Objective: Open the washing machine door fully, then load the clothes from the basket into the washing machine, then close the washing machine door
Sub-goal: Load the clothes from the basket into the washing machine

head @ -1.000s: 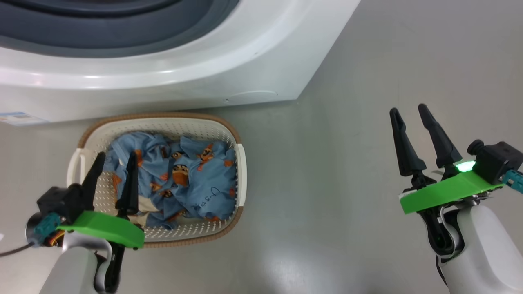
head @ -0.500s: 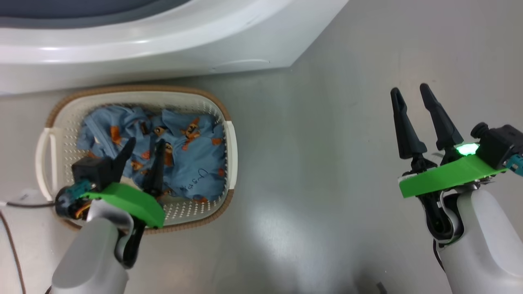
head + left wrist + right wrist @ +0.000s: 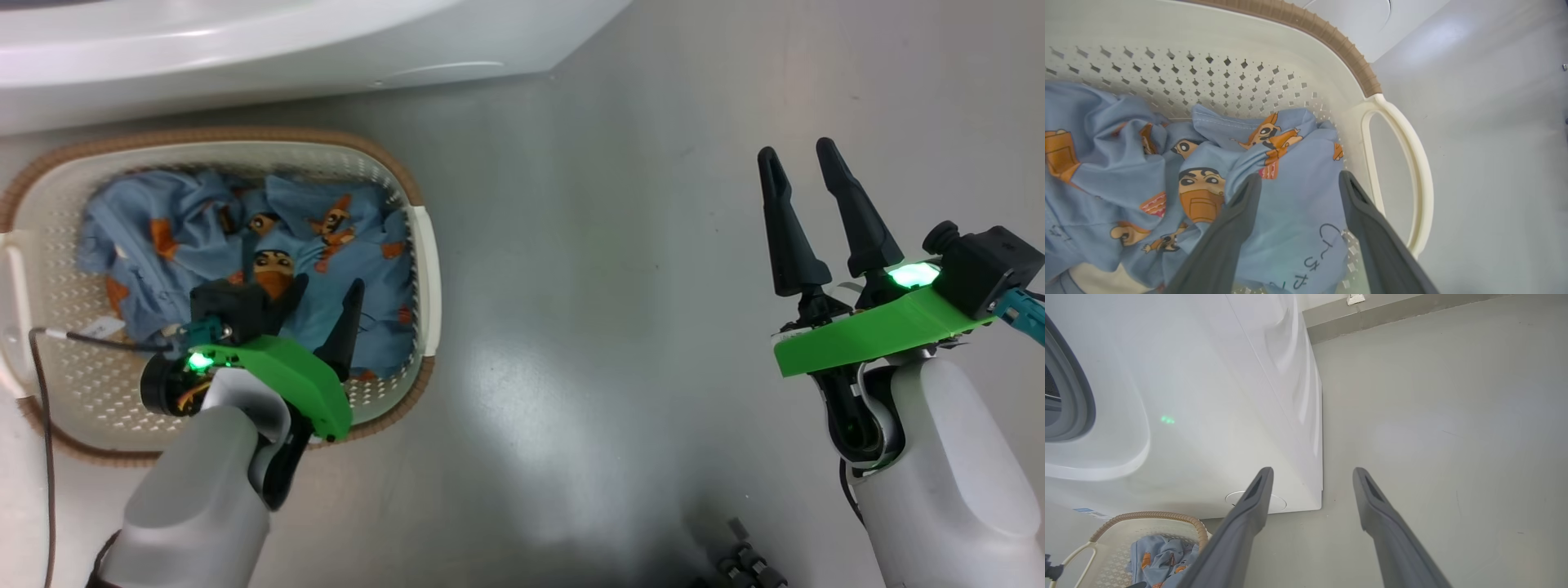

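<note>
While the left gripper (image 3: 328,284) hung over the basket (image 3: 204,135), its two dark fingers stood well apart with nothing between them. And look where they pointed: slantwise down at the clothes (image 3: 163,237), that light blue heap with the orange-brown cartoon prints. From the left wrist view the left gripper (image 3: 1299,177) framed a smooth blue fold near the basket's (image 3: 1331,36) right-hand handle. Whether the tips touched the fabric could not be told. The clothes (image 3: 1106,171) lay bunched against the perforated far wall, and a patch of cream cloth (image 3: 1086,277) peeked out at the bottom left.

Down on the grey floor (image 3: 612,286) the basket sat just beside the white front of the washing machine (image 3: 245,41), every garment inside it. A dark cable (image 3: 41,392) trailed from the left wrist across the basket's left end.

Over on the other side, the right gripper (image 3: 795,149) hovered above bare floor, well apart from the basket, its fingers spread and holding nothing. Its own camera showed the right gripper (image 3: 1312,471) aimed past the corner of the washing machine (image 3: 1208,396). The grey-blue seal (image 3: 1073,384) curved at the left edge there. The basket (image 3: 1151,515) and clothes (image 3: 1159,551) sat low in the left corner, under a small blue sticker (image 3: 1090,512).
</note>
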